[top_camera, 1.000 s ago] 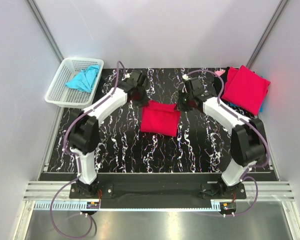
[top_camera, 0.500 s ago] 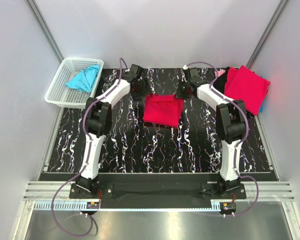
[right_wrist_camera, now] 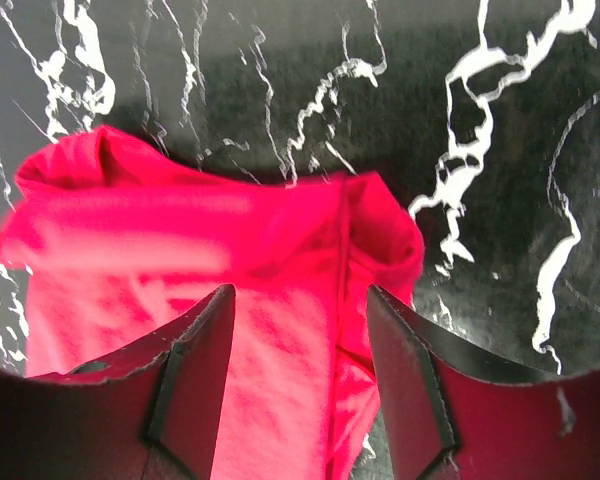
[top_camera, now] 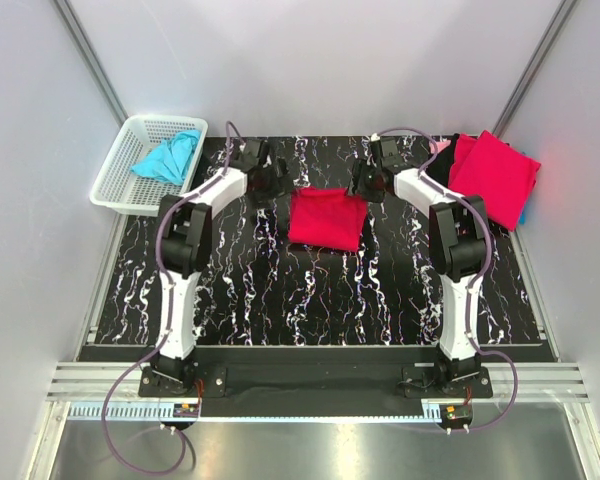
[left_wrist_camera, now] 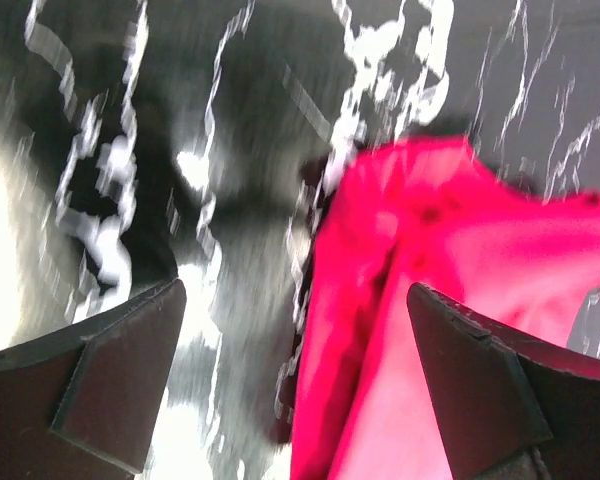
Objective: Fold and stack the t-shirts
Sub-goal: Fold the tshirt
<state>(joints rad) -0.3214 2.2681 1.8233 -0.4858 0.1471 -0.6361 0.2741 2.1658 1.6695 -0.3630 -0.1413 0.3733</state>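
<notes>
At the far left a basket (top_camera: 113, 186) holds a crumpled turquoise shirt (top_camera: 167, 157). On the black marbled table (top_camera: 280, 290), the left gripper (top_camera: 269, 180) sits just left of the folded red shirt (top_camera: 326, 218), which lies at the far middle. Its fingers are spread wide with nothing between them. The right gripper (top_camera: 364, 185) is at the shirt's far right corner, also spread and empty. A stack (top_camera: 492, 178) of red cloth rests at the far right.

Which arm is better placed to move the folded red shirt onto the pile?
Right, probably: the right gripper hangs open at the shirt, and the pile lies on that side.
</notes>
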